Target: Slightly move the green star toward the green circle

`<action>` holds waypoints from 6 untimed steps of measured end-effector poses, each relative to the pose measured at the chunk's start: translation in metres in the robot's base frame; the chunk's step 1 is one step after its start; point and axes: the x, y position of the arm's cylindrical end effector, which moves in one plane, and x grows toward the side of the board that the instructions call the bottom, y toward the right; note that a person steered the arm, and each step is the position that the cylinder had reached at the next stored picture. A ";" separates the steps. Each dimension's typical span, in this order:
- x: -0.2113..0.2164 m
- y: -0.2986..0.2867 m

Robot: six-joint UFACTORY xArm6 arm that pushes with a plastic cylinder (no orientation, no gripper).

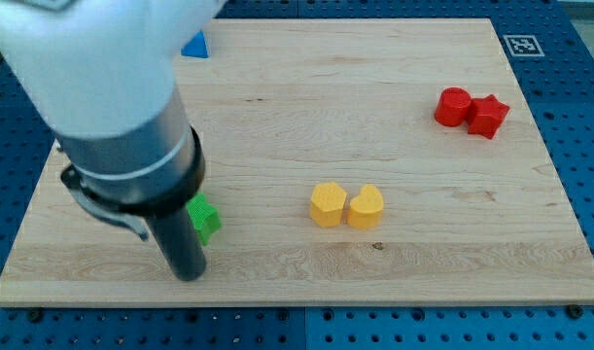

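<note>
Green star (206,220), half hidden, touches my tip (190,274) on its upper right; green circle unseen, direction unclear. No gripper fitted.

One high, close view angled down over the wooden board (374,262).
</note>
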 end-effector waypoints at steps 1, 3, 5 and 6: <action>-0.002 0.028; -0.027 0.011; -0.034 0.000; -0.028 0.008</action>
